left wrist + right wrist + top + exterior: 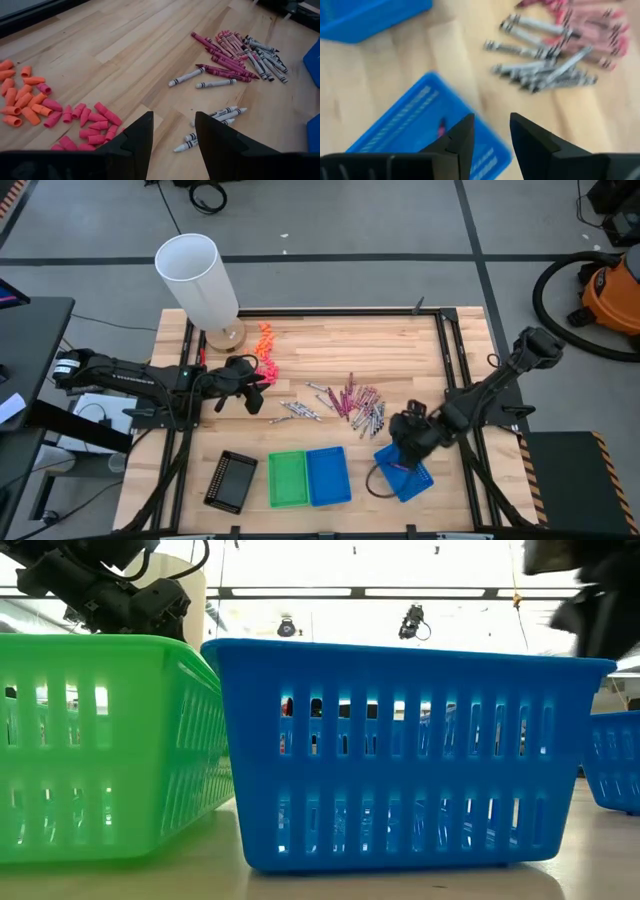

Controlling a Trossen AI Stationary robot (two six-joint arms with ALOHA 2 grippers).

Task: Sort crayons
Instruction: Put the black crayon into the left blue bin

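Note:
The crayons lie loose on the wooden table: magenta ones (352, 396) and silver-grey ones (372, 418) in a pile at the middle, and a few silver-grey ones (298, 410) to its left. My left gripper (172, 137) hovers open at the table's left, above the nearest silver-grey crayons (212, 122), with nothing between its fingers. My right gripper (491, 135) stands open above a small blue tray (420, 125) at the near right. In that tray lies one magenta crayon (441, 128). The grey and magenta pile (545, 65) lies beyond it.
A green tray (287, 478), a blue tray (328, 475) and a black tray (231, 480) stand along the near edge. Chunky orange and pink bits (35, 100) lie at the far left, beside a white cylinder (200, 280). A black cord (375, 485) loops beside the small blue tray.

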